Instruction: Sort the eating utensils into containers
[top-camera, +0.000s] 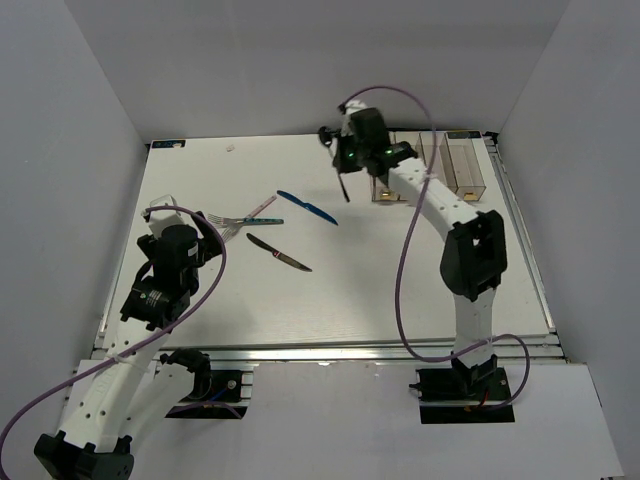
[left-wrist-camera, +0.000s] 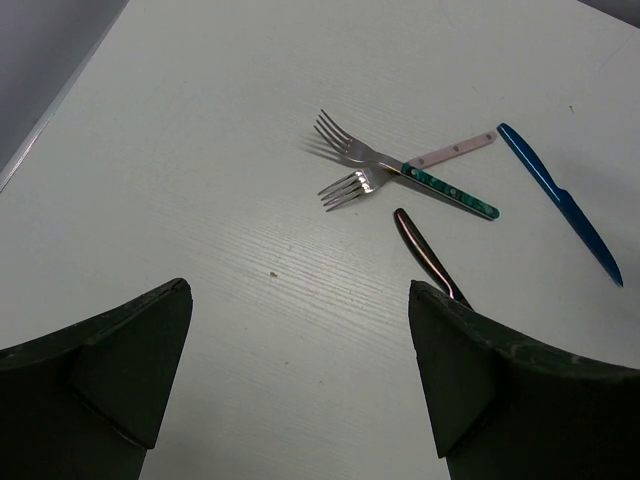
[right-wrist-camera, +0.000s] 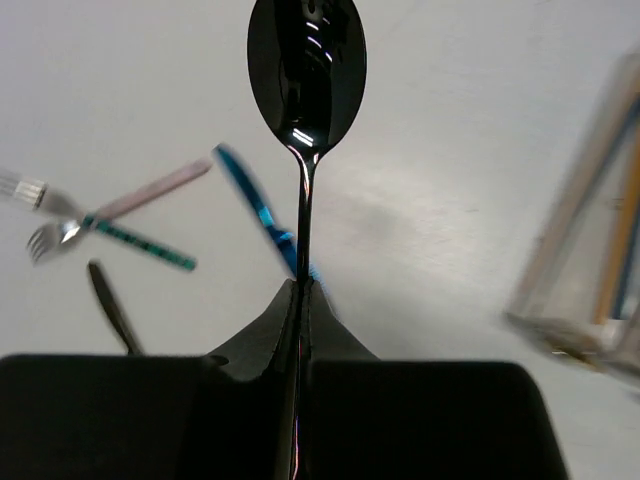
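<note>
White tabletop: right gripper clamps a black spoon, left gripper gapes, tags on containers unreadable.

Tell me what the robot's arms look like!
The left arm and right arm are white with black joints. A purple cable loops along each. The left claw and right claw have dark, wedge-shaped fingers. Green lights dot the right arm.

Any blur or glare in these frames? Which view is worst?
Right wrist: black spoon sharp with glare streaks on its bowl, but the blue knife and containers behind it are smeared. Left wrist: crisp, forks cast soft shadows. Top external: even light, no glare.
</note>
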